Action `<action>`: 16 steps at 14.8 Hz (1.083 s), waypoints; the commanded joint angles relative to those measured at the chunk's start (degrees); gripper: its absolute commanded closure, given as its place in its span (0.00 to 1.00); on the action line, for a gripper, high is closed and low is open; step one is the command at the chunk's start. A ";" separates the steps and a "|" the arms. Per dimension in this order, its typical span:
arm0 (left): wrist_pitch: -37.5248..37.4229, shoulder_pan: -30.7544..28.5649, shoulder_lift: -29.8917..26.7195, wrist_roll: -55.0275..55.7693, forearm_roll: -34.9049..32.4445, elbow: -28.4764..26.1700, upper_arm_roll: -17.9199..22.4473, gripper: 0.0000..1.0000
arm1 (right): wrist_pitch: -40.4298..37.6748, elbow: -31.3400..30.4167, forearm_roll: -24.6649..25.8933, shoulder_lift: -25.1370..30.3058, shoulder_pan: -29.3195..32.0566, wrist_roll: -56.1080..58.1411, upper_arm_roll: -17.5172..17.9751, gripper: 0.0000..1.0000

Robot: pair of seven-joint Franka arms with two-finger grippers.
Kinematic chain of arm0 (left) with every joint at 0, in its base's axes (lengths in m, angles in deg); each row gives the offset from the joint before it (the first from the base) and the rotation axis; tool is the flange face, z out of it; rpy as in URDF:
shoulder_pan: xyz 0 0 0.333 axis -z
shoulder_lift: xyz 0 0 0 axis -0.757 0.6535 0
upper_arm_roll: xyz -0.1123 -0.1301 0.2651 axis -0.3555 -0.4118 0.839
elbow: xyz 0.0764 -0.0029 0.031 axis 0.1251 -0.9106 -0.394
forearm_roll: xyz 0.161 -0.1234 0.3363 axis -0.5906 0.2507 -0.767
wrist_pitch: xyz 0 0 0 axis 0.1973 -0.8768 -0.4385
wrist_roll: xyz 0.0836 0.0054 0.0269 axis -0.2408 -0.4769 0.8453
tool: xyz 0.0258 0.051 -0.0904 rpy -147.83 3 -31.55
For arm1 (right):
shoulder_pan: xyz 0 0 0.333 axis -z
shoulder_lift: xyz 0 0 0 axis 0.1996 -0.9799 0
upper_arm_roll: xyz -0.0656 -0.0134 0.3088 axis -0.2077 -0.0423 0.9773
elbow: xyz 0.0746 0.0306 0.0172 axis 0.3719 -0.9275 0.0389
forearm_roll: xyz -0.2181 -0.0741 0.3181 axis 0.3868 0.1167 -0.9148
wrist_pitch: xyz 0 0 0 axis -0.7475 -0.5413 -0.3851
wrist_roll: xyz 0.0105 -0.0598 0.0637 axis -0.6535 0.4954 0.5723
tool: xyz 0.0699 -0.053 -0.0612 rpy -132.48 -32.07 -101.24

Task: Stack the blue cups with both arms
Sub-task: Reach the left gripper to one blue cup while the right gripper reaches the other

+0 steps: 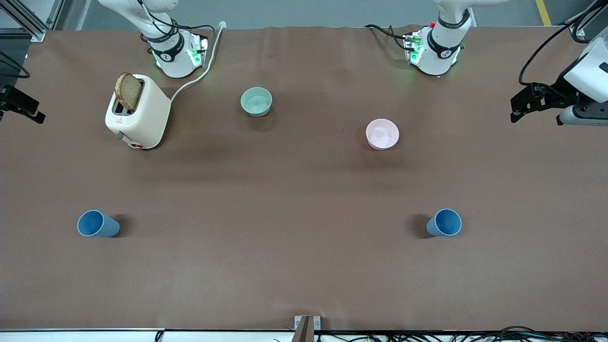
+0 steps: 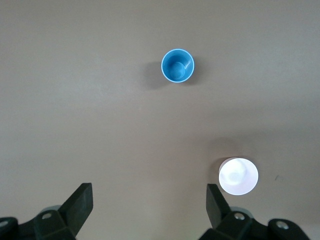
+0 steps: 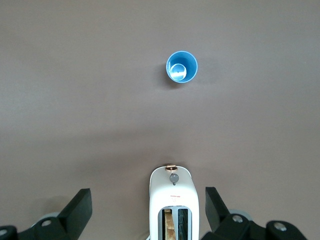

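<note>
With both grippers' fingers spread apart and empty, I see one small matte blue plastic cup (image 2: 177, 65) upright at twelve o'clock of my left gripper (image 2: 149, 206), its twin (image 3: 182, 67) likewise ahead of the right gripper (image 3: 148, 210), well apart.

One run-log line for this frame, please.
left gripper: open, waiting | right gripper: open, waiting | blue cups: apart, unstacked

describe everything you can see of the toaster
The toaster is a cream, smooth-bodied two-slot model with a small grey knob and a coppery lever on one end. It stands upright on the brown table at the right arm's end, with a brown bread slice sticking up from one slot. A white cord leads from it.
</note>
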 commanded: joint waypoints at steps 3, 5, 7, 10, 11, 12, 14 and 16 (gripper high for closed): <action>-0.56 -0.68 1.62 -0.06 -0.55 2.17 -0.50 0.00 | -0.04 0.75 0.67 -0.41 1.45 -0.37 0.66 0.00; -0.56 -0.60 5.21 0.02 -0.55 5.06 -0.50 0.00 | -0.04 0.66 0.23 -0.41 1.62 -0.37 0.66 0.00; 2.58 -0.86 9.08 0.11 -0.46 4.99 -0.50 0.00 | -0.04 0.48 0.14 -0.41 1.44 -0.37 0.66 0.00; 14.16 -0.59 14.53 0.81 -0.55 0.70 -0.32 0.00 | -0.04 0.57 0.05 -0.49 2.32 -0.02 0.57 0.00; 18.90 -0.77 16.55 0.82 -0.46 -1.23 -0.41 0.00 | 0.04 0.57 0.05 -0.50 2.41 -0.02 0.57 0.00; 23.21 -0.68 18.66 0.90 -0.46 -2.30 -0.41 0.00 | 0.22 0.74 0.14 -0.93 2.50 0.07 0.57 0.00; 28.68 -0.33 23.58 1.78 -0.46 -2.57 -0.41 0.00 | 2.14 1.09 0.40 -3.21 2.93 0.07 0.57 0.00; 34.13 -0.33 27.80 2.49 -0.55 -3.10 -0.32 0.00 | 5.66 2.67 0.49 -6.63 3.90 1.03 0.57 0.00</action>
